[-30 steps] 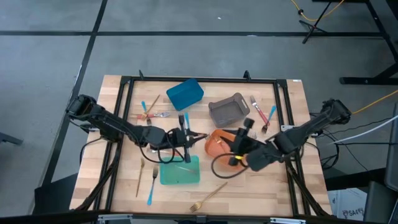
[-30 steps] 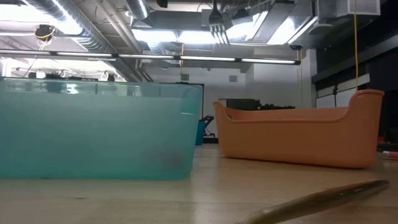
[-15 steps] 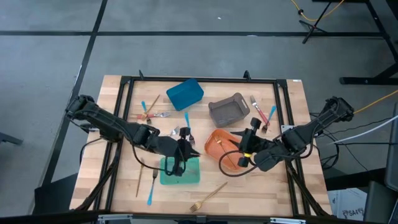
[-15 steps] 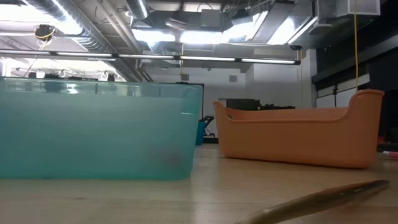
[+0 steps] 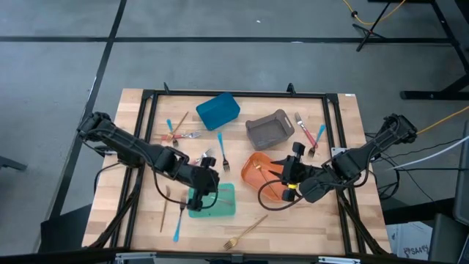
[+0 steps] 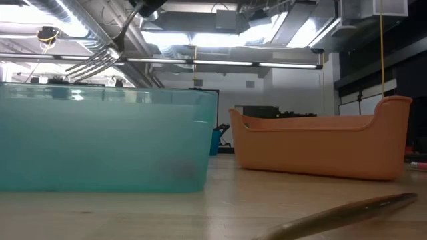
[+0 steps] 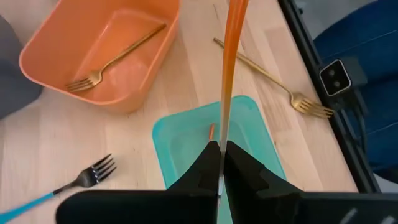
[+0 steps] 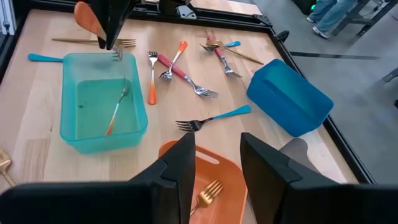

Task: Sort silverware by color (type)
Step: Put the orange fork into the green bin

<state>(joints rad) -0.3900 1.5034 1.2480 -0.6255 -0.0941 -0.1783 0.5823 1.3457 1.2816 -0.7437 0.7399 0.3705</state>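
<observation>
**Orange-handled fork now hangs over the teal bin**

Wooden surface [image 5: 322, 220], read from its left side: the left tool [image 5: 199, 188] has swung over from the gap between the bins and now sits above the teal bin [image 5: 227, 207], pinched tight on an orange-handled fork [image 7: 227, 81] that hangs tines down over the bin's near rim. One orange-handled utensil [image 8: 118, 110] already lies inside, so by my reading this drop puts like with like and is close. To the right, the orange bin [image 5: 249, 170] holds a gold fork [image 7: 115, 57]. Right of that, the right tool [image 5: 293, 170] has pulled back a little and hovers over the orange bin's edge, partly open and holding nothing. Other forks lie scattered around.
</observation>
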